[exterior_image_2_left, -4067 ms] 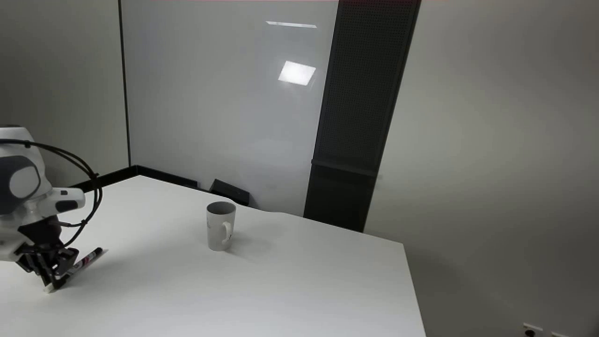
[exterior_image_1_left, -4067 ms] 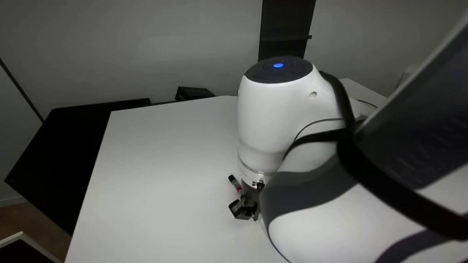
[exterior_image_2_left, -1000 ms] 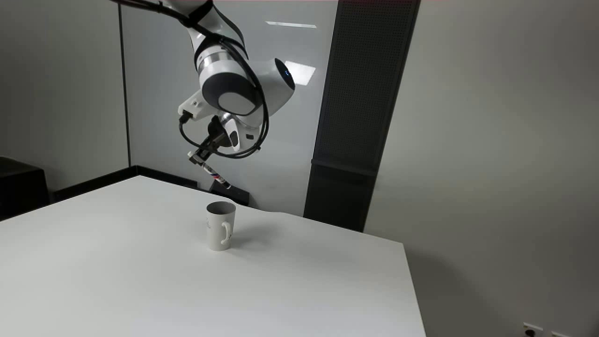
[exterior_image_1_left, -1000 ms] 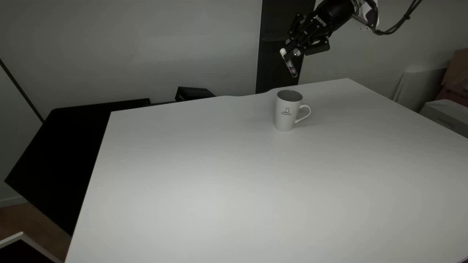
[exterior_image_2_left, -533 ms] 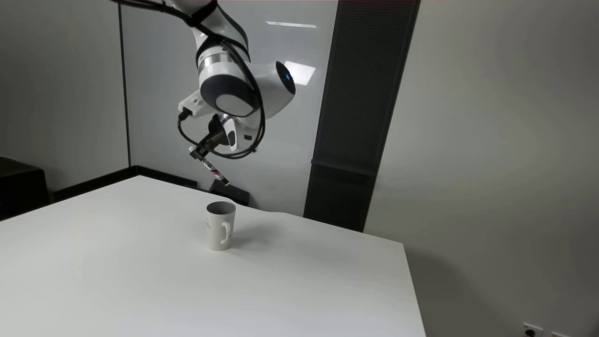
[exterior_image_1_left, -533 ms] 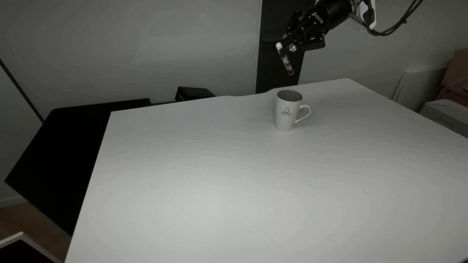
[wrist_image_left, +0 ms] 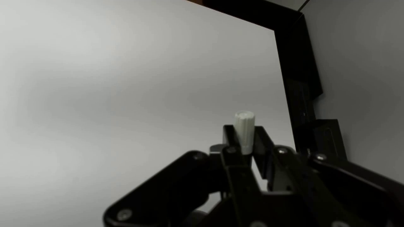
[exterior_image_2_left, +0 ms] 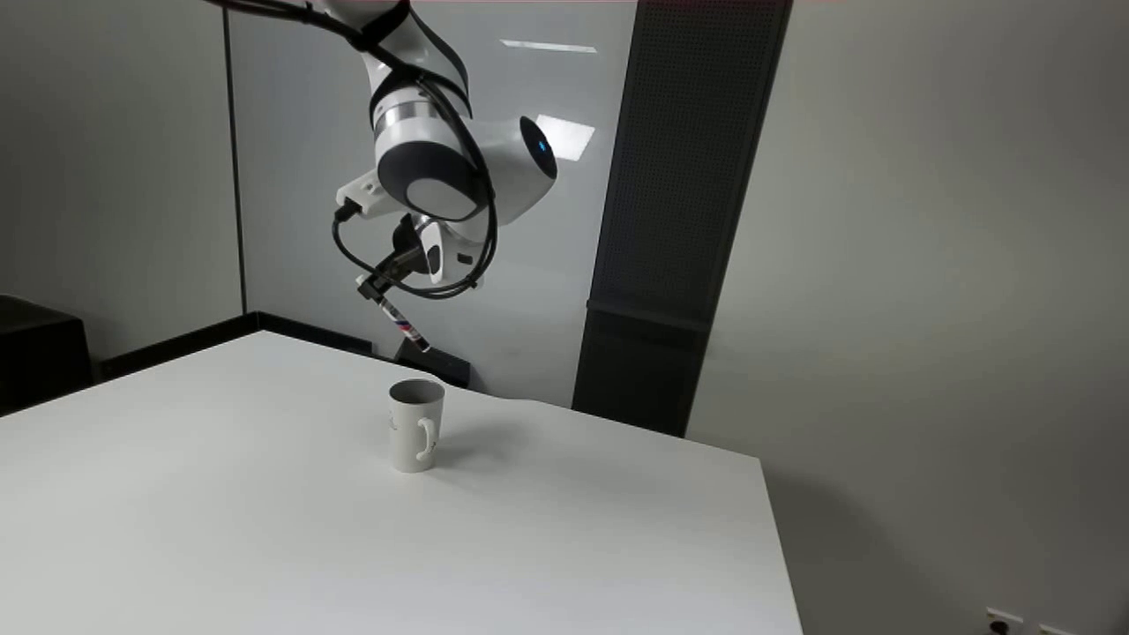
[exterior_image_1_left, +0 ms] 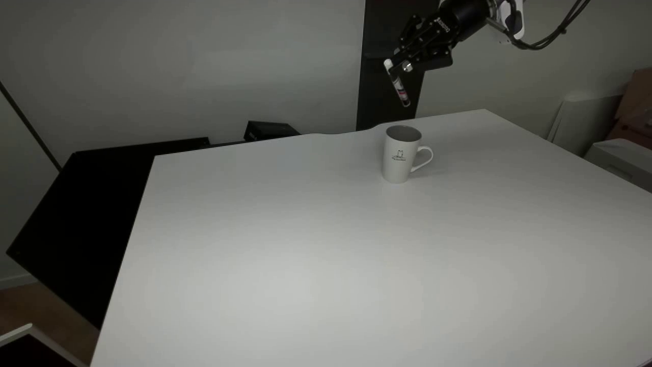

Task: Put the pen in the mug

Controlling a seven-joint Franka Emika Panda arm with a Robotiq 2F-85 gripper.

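Pen (exterior_image_1_left: pixel 399 87) hung slanted in mid-air, its white end uppermost, its dark end lower, a reddish band between. The gripper (wrist_image_left: pixel 245 138) held it near the white end: the jaws stood narrow, and in the wrist view the fingers (wrist_image_left: pixel 228 134) touched that end on both sides, with its tip poking out beyond them. In both exterior views the pen's dark end showed above the mouth of the mug (exterior_image_2_left: pixel 408 445), apart from it, so the pen was outside the mug.

The mug stood upright on the white table (exterior_image_1_left: pixel 305 255), near the far edge and between the two far corners. Its handle (exterior_image_1_left: pixel 431 154) faced the table's right edge in an exterior view, where a small dark drawing (exterior_image_1_left: pixel 400 154) marked its side.

The arm (exterior_image_2_left: pixel 432 163) hung down from the top in an exterior view, with black cables (exterior_image_2_left: pixel 489 212) looping past the gripper and a blue light (exterior_image_2_left: pixel 542 146) glowing at a joint. Just beyond the far edge sat a black box (exterior_image_2_left: pixel 434 362), and near it a dark panel (exterior_image_1_left: pixel 382 30) ran up the wall (exterior_image_1_left: pixel 254 61). A black surface (exterior_image_1_left: pixel 76 219) lay alongside the left edge in an exterior view; a pale box (exterior_image_1_left: pixel 619 158) and a brown box (exterior_image_1_left: pixel 636 107) stood beyond the right edge.
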